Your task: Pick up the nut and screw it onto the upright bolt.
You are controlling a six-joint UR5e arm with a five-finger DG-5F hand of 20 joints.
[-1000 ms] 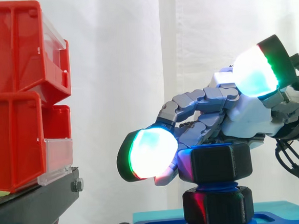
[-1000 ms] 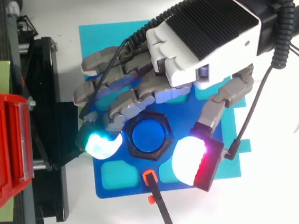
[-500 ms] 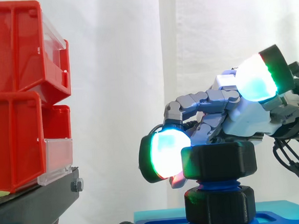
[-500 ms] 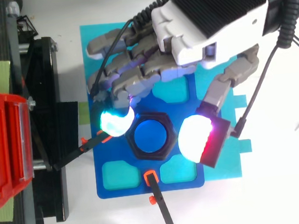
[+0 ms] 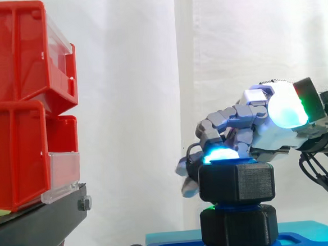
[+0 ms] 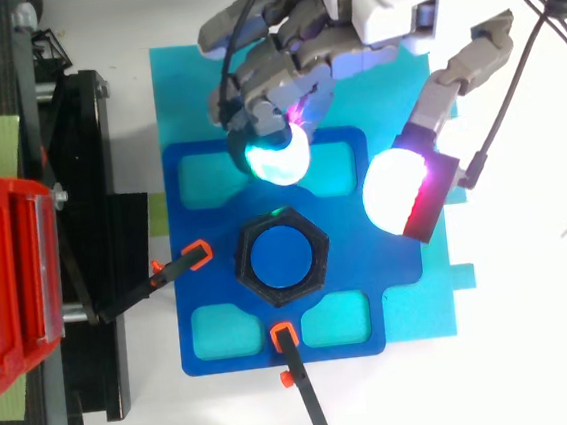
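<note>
While the black hexagonal plastic nut [image 5: 236, 182] sits on the blue upright bolt [image 6: 279, 259], the hand [image 6: 384, 2] hovers at its twelve o'clock, fingers [image 6: 255, 75] curled on nothing.
It should grip opposite flats squarely to turn.

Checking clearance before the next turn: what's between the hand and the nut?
Top view: just a bare strip of the blue plate; the hand stands apart from the nut.
</note>
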